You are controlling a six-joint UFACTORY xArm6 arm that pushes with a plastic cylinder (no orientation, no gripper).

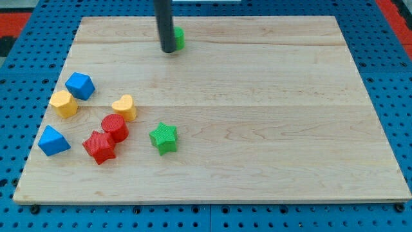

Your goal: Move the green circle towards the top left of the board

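Nearest the view's bottom sits a loose cluster, well below and to the view's left of the green circle (pixel 178 38): a blue triangular block (pixel 53 140), a red star (pixel 99 147), a red cylinder (pixel 115 127) touching it, and a green star (pixel 163 137) just to their right. Further up are a yellow heart (pixel 124 107), a yellow hexagon (pixel 64 103) and a blue cube-like block (pixel 80 85).

Farthest off, near the wooden board's (pixel 257 116) top edge, lies the green circle, partly hidden behind the rod. My tip (pixel 168 49) rests against the circle's left side; there is no claw here, only a bare rod, so nothing clenches or releases.

The risk, as I judge it: the tip stands on the side the circle must travel toward, so pushing from here would drive it right, or off the top edge.
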